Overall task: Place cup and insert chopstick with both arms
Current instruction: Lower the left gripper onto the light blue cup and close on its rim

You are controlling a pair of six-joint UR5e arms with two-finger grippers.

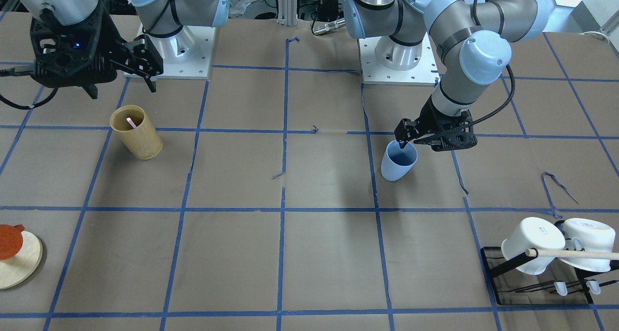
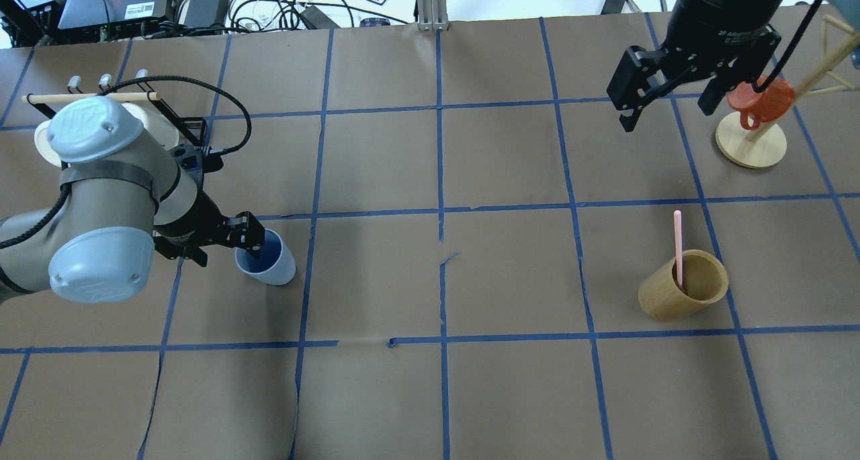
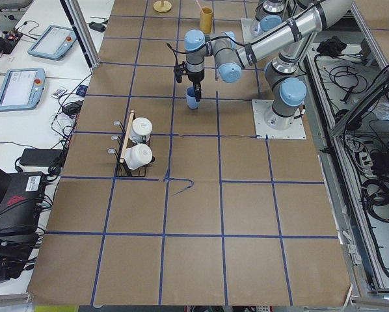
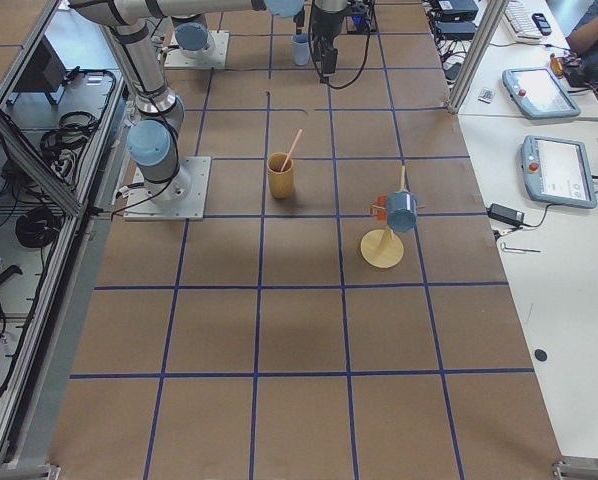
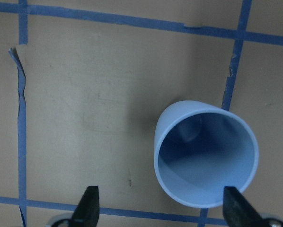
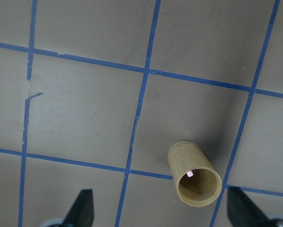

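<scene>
The light blue cup (image 1: 399, 163) stands on the brown table, mouth up, on the robot's left side; it also shows in the overhead view (image 2: 267, 264). My left gripper (image 2: 250, 237) is open right over its rim. In the left wrist view the cup (image 5: 205, 158) sits between the spread fingertips (image 5: 89, 204), nearer to one of them. The pink chopstick (image 2: 678, 248) leans inside the tan bamboo cylinder (image 2: 684, 287) on the robot's right side. My right gripper (image 2: 665, 107) hangs open and empty, high above the table beyond the cylinder (image 6: 194, 179).
A black rack with two white mugs (image 1: 546, 246) and a wooden rod stands near the left arm's side. A round wooden stand with an orange cup (image 2: 751, 138) is close to the right gripper. Blue tape lines grid the table.
</scene>
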